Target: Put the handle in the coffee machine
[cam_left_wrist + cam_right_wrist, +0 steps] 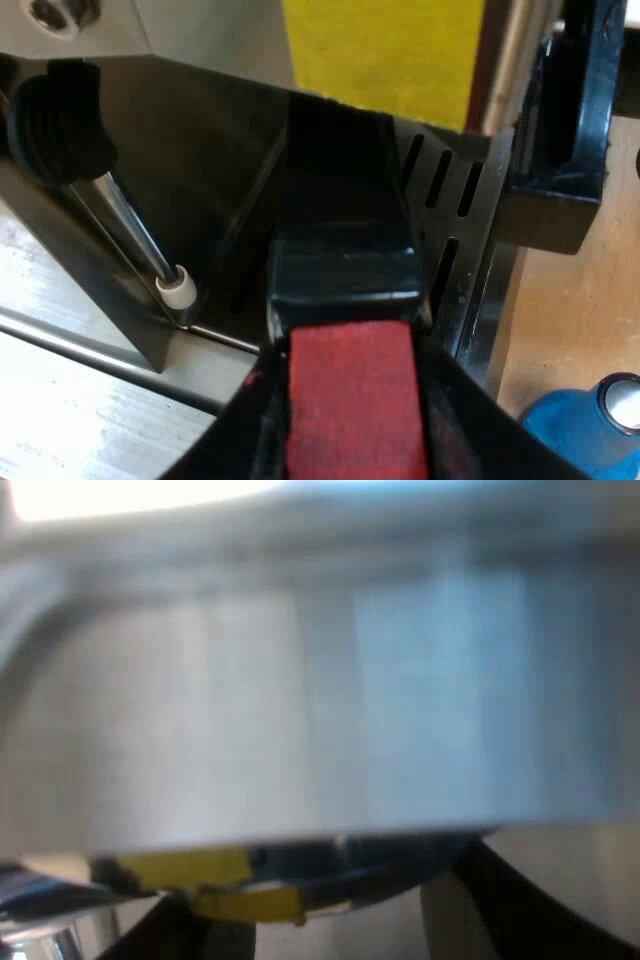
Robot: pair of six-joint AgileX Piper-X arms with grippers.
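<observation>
The left gripper [350,405] is clenched on the red end of the handle [345,270], which lies above the tray [455,185] near its edge, pointing into the machine [200,170], apparently held so for seating.

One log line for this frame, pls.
step: insert handle | left gripper: shut on handle's red end, at machine front | right gripper: near metal face | tamper: beside machine
</observation>
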